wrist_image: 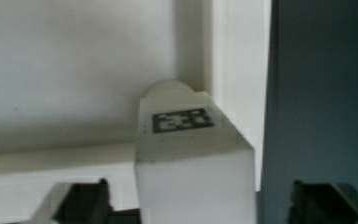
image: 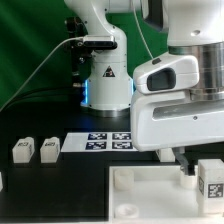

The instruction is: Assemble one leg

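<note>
Gripper [wrist_image: 181,200] closing on leg [wrist_image: 190,150]; leg at white panel [image: 150,190] corner.

White arm [image: 178,85] fills our exterior view's right, wrist lowered toward worktop. In our wrist view, gripper [wrist_image: 194,200] fingers [wrist_image: 83,203] spread, leg [wrist_image: 190,150] between them.

The black table [image: 40,185] carries a large white panel [image: 150,195] directly under the claw [image: 200,165]. Beyond the claw, toward the arm's base, the marker board [image: 108,140] lies flat. Two small white legs [image: 22,150] [image: 48,148] lie side by side, well away from the claw, past the marker board's end.
</note>
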`<action>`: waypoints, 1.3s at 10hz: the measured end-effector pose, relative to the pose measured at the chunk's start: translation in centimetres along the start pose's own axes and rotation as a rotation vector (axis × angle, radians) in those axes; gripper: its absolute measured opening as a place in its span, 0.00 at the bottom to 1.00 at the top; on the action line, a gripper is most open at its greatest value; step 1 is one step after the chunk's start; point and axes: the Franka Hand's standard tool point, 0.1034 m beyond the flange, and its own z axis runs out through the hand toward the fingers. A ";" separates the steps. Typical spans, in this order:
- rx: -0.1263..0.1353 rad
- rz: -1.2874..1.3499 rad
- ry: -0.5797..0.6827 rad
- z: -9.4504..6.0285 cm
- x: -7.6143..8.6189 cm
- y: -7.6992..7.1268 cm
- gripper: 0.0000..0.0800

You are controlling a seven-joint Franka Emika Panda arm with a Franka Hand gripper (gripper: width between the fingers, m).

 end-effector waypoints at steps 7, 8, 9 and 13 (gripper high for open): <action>0.063 0.962 0.024 0.1 0.3 0.5 0.37; 0.105 1.143 0.020 0.1 0.2 0.8 0.37; 0.127 1.216 0.024 0.1 0.1 0.8 0.37; 0.168 1.466 -0.009 0.1 0.0 0.7 0.37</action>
